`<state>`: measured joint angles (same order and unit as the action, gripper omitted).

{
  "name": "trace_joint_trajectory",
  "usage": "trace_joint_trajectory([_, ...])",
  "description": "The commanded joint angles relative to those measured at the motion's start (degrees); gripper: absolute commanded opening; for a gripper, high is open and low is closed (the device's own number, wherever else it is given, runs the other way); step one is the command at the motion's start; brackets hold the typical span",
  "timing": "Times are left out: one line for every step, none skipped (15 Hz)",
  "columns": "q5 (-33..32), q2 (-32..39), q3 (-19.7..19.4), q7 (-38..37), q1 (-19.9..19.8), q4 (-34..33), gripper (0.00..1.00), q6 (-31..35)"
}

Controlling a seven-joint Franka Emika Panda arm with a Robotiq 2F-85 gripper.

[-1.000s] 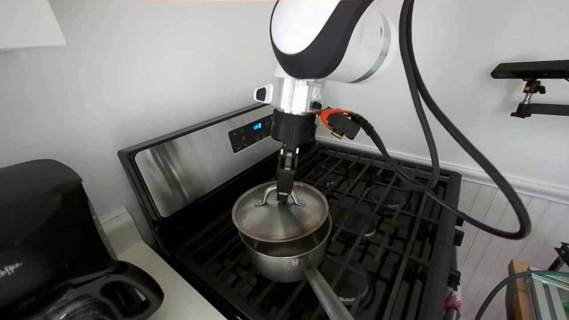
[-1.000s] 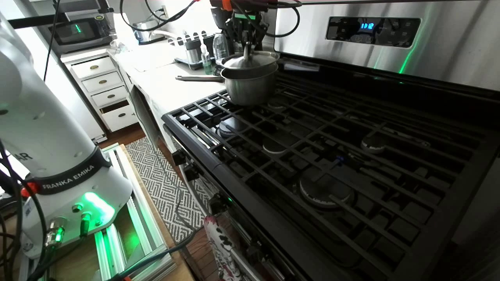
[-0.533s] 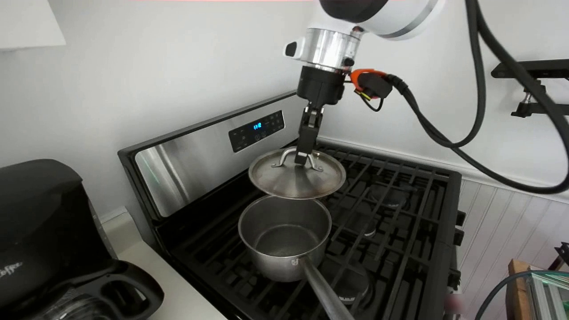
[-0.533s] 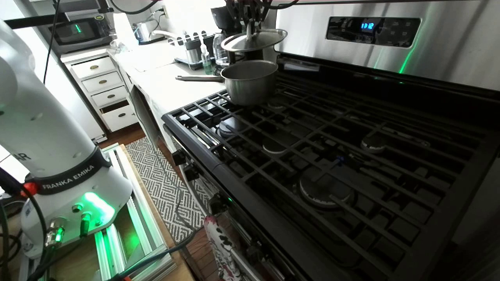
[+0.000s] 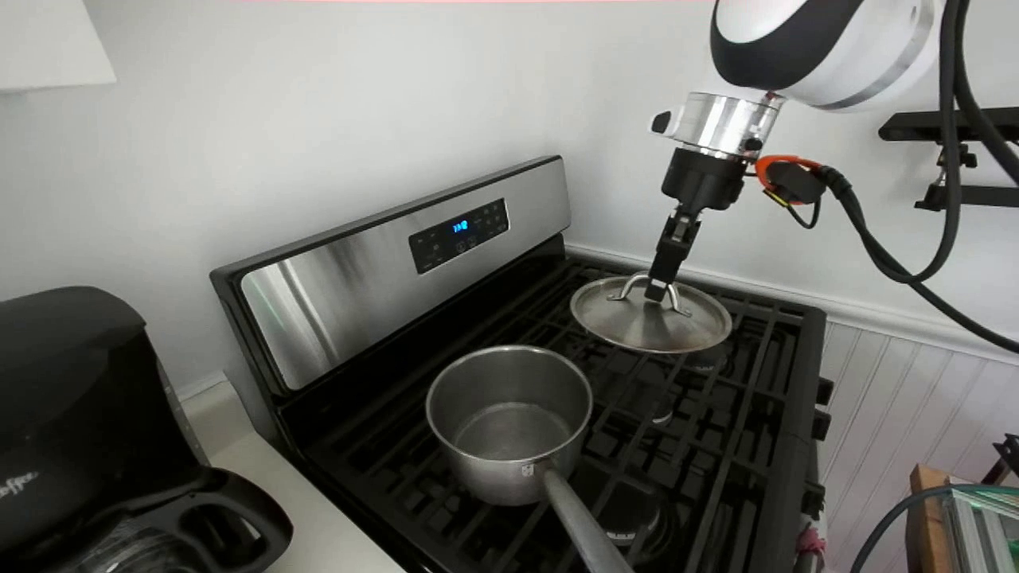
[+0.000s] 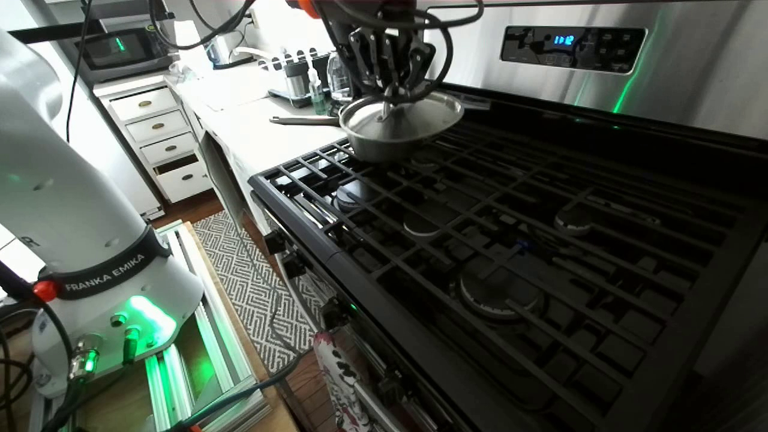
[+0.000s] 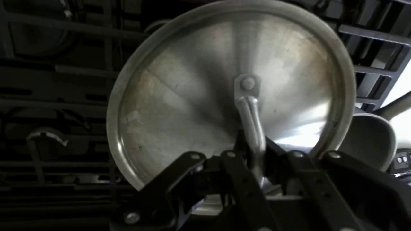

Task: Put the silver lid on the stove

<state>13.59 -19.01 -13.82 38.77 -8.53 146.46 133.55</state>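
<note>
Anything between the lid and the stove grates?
Nothing visible: the end effector holds the silver lid above the stove, and the saucepan stands off to one side. The area right under the lid is partly hidden.

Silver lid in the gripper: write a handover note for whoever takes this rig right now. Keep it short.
Gripper: shut on the arched handle of the lid.
Silver lid: held above the black grates of the gas stove, off to one side of the saucepan.
Saucepan: uncovered, standing on the grates; not part of the placement.
Done: lid gripped and clear of the saucepan.
Left: lower the lid onto the grates, open the gripper, back away. Probably safest to descend where it hangs, keeping off the saucepan's rim.
</note>
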Motion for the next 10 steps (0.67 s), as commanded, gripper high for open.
trace_joint_trajectory([-1.2,-4.1,-3.18,-1.74,-2.08,6.05,0.02,4.25])
trace_joint_trajectory([-1.63,-4.09,-3.83,-1.81,-2.63,6.78,0.02,4.79])
trace_joint_trajectory([-2.15,-3.74,-4.26,-2.19,-3.18,7.47,0.02,5.62])
trace_joint_trajectory([-1.45,-3.12,-5.02,-1.86,-3.09,8.03,0.02,6.54])
trace_joint_trajectory([-0.26,-2.57,-5.66,-1.69,-2.77,8.57,0.02,8.01])
trace_joint_trajectory([0.39,-1.97,-6.17,-1.41,-2.35,9.02,0.02,9.59])
trace_joint_trajectory([0.71,-1.23,-6.45,-1.18,-1.87,9.38,0.02,10.88])
trace_joint_trajectory([0.72,-0.33,-6.7,-1.19,-1.66,9.65,0.02,12.27])
trace_joint_trajectory([0.95,0.64,-7.02,-1.02,-1.29,9.79,0.02,13.39])
trace_joint_trajectory([1.03,1.4,-7.15,-1.23,-1.08,9.96,0.02,14.58])
